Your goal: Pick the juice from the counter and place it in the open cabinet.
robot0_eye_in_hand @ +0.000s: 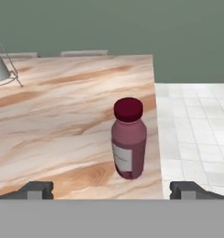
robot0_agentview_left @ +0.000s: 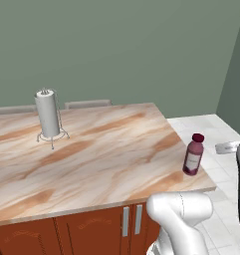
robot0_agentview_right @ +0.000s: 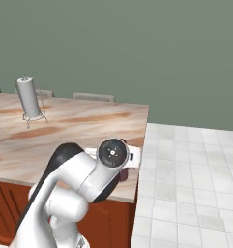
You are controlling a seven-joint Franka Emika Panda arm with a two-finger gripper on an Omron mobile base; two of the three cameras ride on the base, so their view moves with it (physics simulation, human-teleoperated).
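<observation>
Mid-frame, the juice (robot0_eye_in_hand: 128, 139) stands upright, small, rigid, probably slick; grip its labelled middle. Fingers (robot0_eye_in_hand: 36, 189) spread wide, empty.

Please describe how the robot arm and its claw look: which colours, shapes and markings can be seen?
The arm is glossy white, built of thick rounded segments, with dark black covering at one joint. One joint ends in a round dark cap with a silver ring and small markings at its centre. The claw shows two small dark grey, blocky fingertips. No cables are visible.
</observation>
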